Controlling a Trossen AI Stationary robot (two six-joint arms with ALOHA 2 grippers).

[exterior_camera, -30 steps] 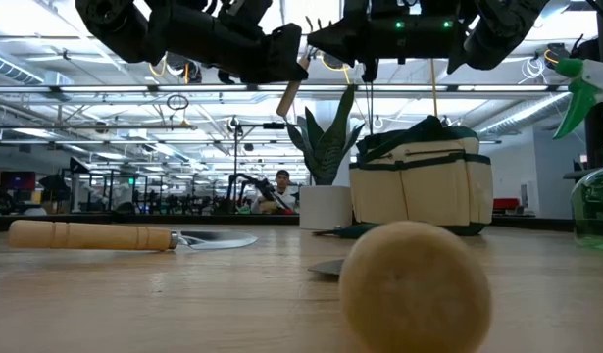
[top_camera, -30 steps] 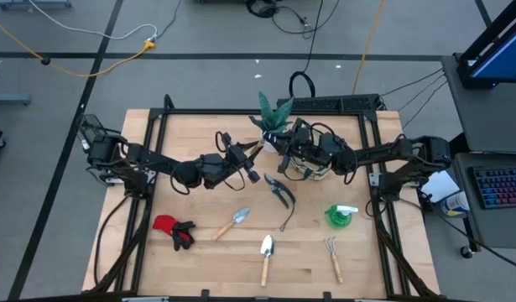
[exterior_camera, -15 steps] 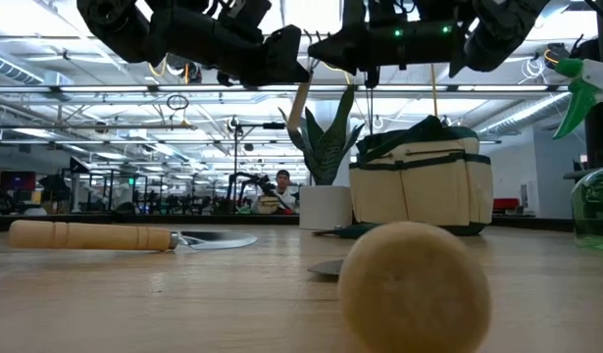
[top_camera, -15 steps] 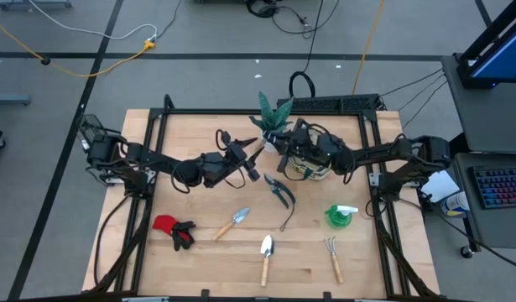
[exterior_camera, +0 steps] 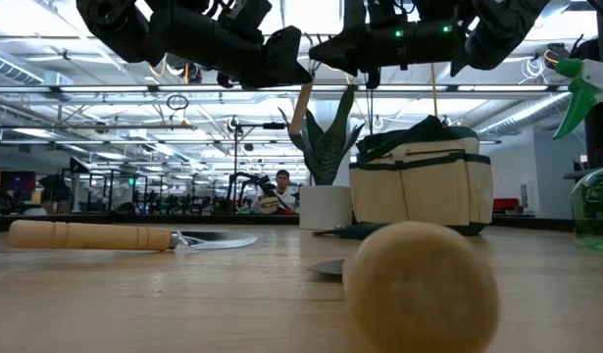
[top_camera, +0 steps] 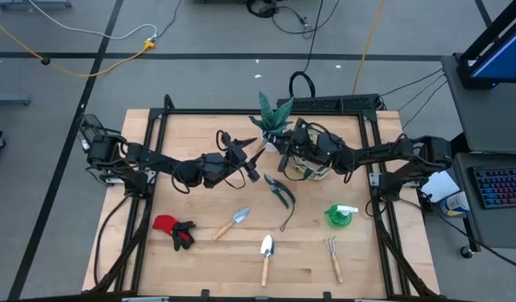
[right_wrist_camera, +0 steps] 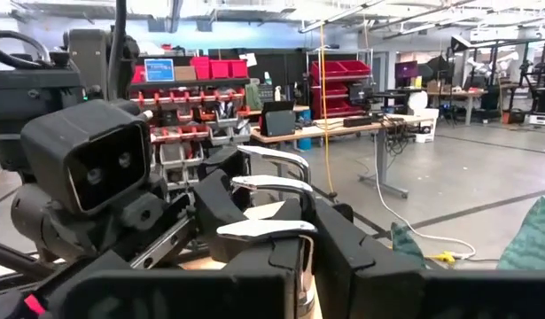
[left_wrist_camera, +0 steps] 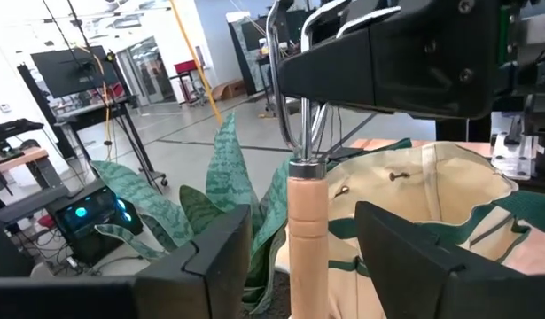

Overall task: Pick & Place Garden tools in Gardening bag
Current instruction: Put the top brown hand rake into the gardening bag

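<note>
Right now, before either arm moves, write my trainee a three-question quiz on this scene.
1. True or false: the left gripper has its jaws clamped tight on the rake's wooden handle.
2. Which gripper holds the rake by its metal prongs? A) left B) right C) neither
3. Fill in: the green spray bottle stands on the ___ arm's side of the table.

Key:
1. False. The jaws stand open on either side of the handle.
2. B. The right gripper is shut on the prongs.
3. Right.
</note>
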